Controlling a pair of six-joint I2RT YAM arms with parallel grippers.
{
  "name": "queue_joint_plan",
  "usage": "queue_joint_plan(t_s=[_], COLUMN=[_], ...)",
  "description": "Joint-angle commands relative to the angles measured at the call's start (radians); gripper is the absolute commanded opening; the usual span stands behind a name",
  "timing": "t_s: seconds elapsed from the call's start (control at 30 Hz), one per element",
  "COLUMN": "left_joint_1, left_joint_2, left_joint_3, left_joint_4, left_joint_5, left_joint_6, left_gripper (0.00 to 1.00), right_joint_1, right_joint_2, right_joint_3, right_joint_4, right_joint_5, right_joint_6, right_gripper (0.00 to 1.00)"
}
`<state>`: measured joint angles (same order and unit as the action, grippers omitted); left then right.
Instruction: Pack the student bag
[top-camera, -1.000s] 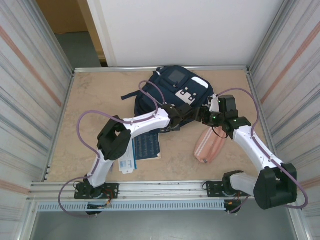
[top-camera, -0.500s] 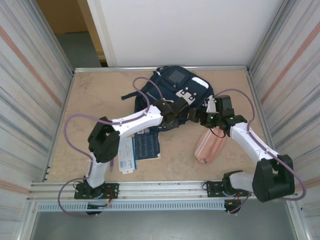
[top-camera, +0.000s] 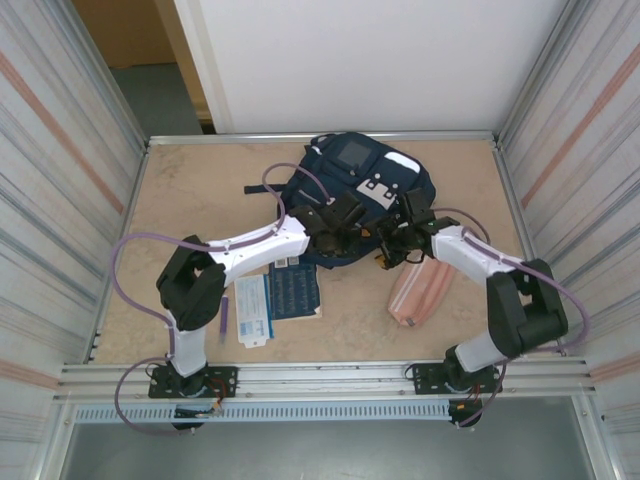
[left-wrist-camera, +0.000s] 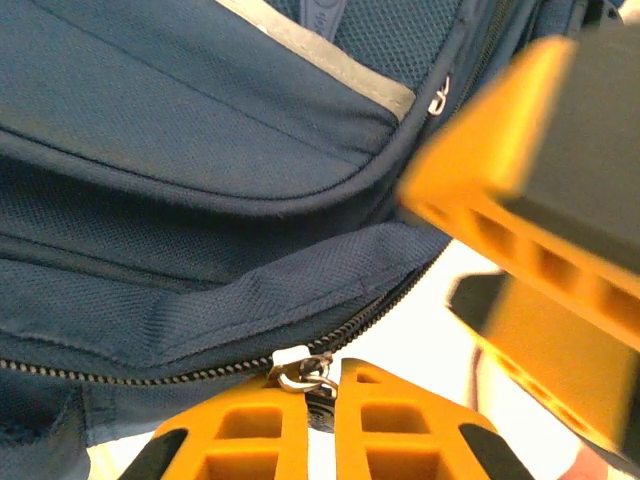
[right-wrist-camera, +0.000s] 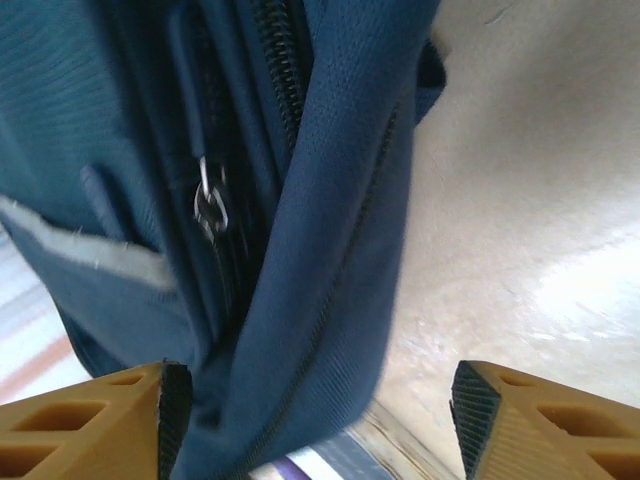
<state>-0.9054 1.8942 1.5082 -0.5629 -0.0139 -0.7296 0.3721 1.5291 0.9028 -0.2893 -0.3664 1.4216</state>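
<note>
1. The student bag lies at the far middle of the table, close to the back wall. Its front faces up, with the grey square patch and white patches showing.
2. In the left wrist view, the left gripper has its orange fingers pressed together. They pinch the zipper pull, a small metal ring with a white tab, at the near end of a closed zipper line in the navy fabric.
3. Just to the right in that view looms a blurred orange-and-black finger of the other arm, close to the same edge of the bag.
4. The right gripper stands spread wide. A fold of the bag's navy fabric hangs down between its fingers and touches the left one, while bare table shows in the gap before the right one.
5. Higher in the right wrist view a metal ring hangs on a zipper track — I cannot tell whether it is the one the left claw pinches.
6. From above, both arms reach in to the bag's near edge, the left from the left and the right from the right, and their claws sit just beside each other.
7. On the table nearer the arm bases lie other things:
   - a pink pouch under the right arm;
   - a dark blue booklet;
   - a white card beside the booklet, under the left arm.
</note>
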Motion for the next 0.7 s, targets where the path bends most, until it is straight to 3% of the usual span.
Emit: queue_joint_plan(t_s=[0.0,0.1,0.23,0.33,0.43,0.57,0.67], left_joint_1=[-0.008,-0.008,-0.001,0.006,0.019,0.078,0.120], left_joint_2=[-0.028,-0.032,-0.047,-0.076,-0.098,-0.128,-0.162], left_joint_3=[-0.019,-0.036,-0.049,-0.079,-0.141,-0.230,-0.248], left_joint_4=[0.063,0.079,0.077,0.078,0.088,0.115,0.053], left_joint_5=[0.059,0.076,0.097,0.102,0.100,0.197,0.158], left_joint_6=[0.001,-0.015,-0.029,-0.034,-0.023,-0.031,-0.047], left_gripper=[0.00,0.00,0.00,0.00,0.00,0.00,0.00], right_joint_1=[0.032,0.041,0.038,0.024,0.003,-0.032,-0.068], right_joint_2=[0.080,0.133,0.140,0.135,0.127,0.118,0.124], right_joint_3=[0.039,0.085,0.079,0.094,0.112,0.100,0.106], right_joint_4=[0.089,0.081,0.089,0.037,-0.029,-0.025,-0.019], right_joint_5=[-0.018,-0.020,0.002,0.014,0.041,0.033,-0.019], right_joint_6=[0.180,0.165,0.149,0.078,0.013,-0.051,-0.158], right_gripper=[0.67,0.61,0.24,0.08,0.04,0.03,0.03])
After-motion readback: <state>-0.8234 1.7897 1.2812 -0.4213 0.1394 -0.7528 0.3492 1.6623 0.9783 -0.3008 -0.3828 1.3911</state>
